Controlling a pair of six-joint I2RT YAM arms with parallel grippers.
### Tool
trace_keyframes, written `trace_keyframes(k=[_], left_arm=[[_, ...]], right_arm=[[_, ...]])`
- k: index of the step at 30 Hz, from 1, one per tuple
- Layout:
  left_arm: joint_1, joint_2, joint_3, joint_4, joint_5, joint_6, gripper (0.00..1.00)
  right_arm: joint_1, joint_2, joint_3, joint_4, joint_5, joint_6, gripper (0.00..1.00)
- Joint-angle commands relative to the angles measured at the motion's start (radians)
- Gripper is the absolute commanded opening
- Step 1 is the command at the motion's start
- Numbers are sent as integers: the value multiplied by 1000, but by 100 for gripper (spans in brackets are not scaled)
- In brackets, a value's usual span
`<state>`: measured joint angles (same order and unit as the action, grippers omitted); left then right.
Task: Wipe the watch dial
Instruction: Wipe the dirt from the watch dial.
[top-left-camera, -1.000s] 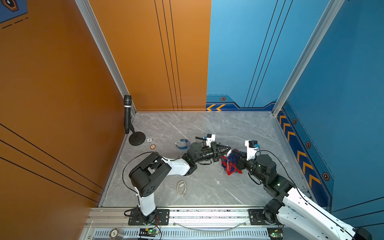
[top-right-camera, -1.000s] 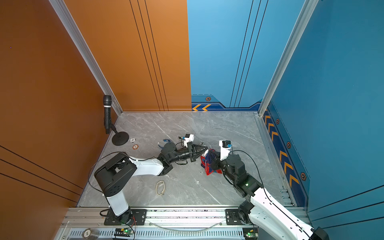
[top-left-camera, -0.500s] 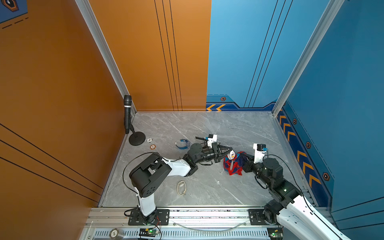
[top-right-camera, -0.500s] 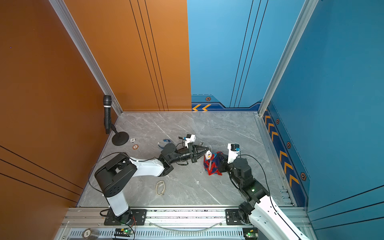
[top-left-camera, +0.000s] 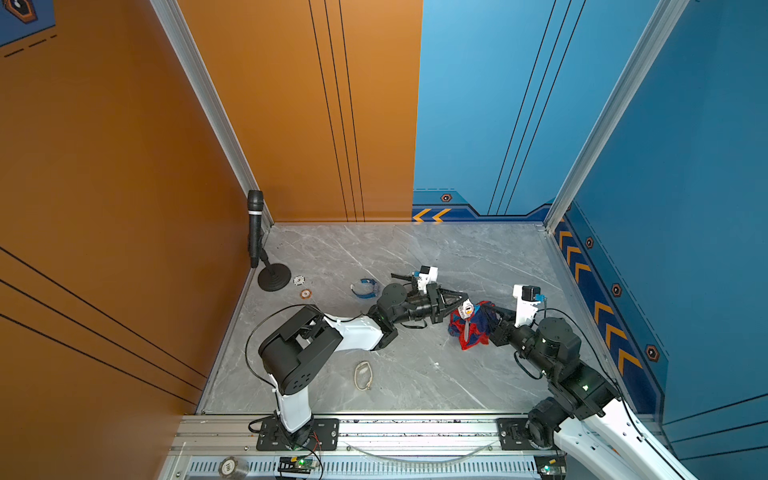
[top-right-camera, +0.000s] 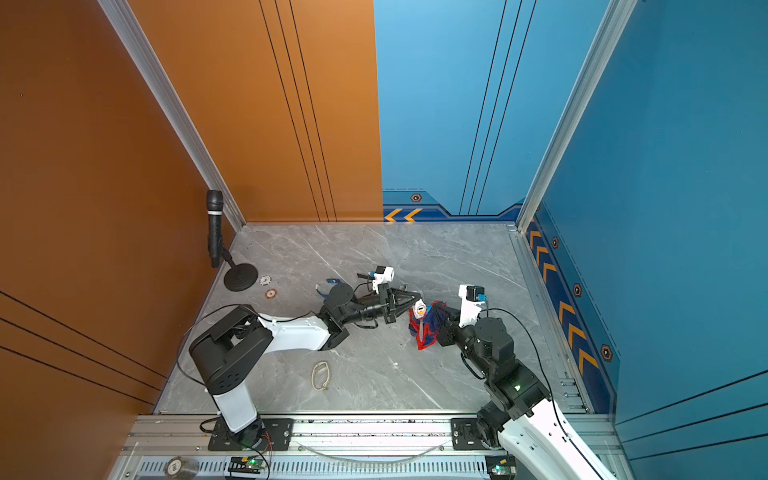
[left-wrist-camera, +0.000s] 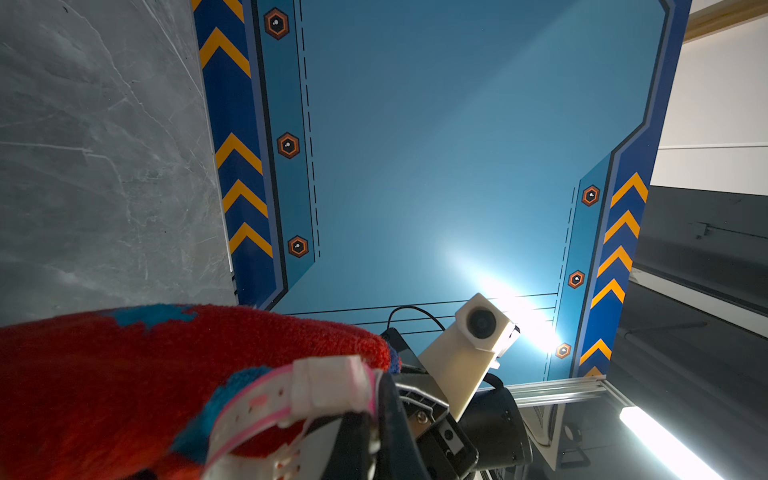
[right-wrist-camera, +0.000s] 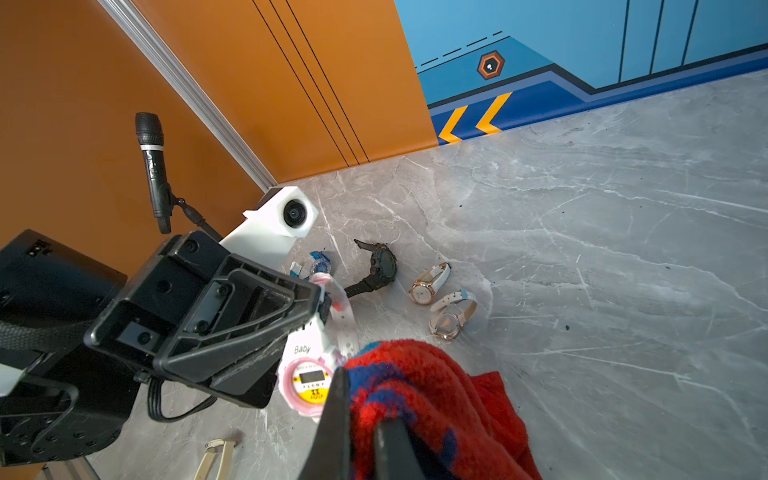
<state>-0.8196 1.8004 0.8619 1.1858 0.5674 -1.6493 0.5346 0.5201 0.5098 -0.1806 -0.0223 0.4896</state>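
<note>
My left gripper (top-left-camera: 459, 301) is shut on the strap (left-wrist-camera: 291, 395) of a pink and white child's watch (top-left-camera: 466, 309). It holds the watch above the grey floor near the middle. The dial (right-wrist-camera: 309, 380) has a small screen and a yellow lower half, and faces the right wrist camera. My right gripper (right-wrist-camera: 361, 436) is shut on a bunched red and blue cloth (right-wrist-camera: 436, 399). In both top views the cloth (top-right-camera: 428, 328) hangs just right of the watch (top-right-camera: 419, 309). The cloth meets one edge of the dial, and most of the face is uncovered.
A black watch (right-wrist-camera: 380, 266) and two white-strapped watches (right-wrist-camera: 428, 284) (right-wrist-camera: 451, 313) lie on the floor behind the left gripper. A blue-strapped watch (top-left-camera: 365, 287) and a beige-strapped one (top-left-camera: 363, 375) lie further left. A microphone on a stand (top-left-camera: 255, 228) stands in the back left corner.
My right arm has drawn back to the right with the cloth, so the dial now shows beside it. The left arm has hardly moved.
</note>
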Motion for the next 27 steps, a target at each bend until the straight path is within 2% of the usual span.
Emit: trace_keyframes(k=[1, 9, 15, 27], left_arm=[[-12, 22, 27, 11, 33, 20, 0], [-21, 30, 36, 11, 31, 21, 0], [-31, 48, 45, 11, 28, 22, 0], [-59, 81, 25, 23, 9, 26, 0]], right_arm=[[22, 15, 36, 42, -11, 36, 0], [61, 56, 36, 92, 6, 52, 0], [108, 75, 21, 130, 66, 54, 0], [104, 67, 15, 207, 119, 115, 0]])
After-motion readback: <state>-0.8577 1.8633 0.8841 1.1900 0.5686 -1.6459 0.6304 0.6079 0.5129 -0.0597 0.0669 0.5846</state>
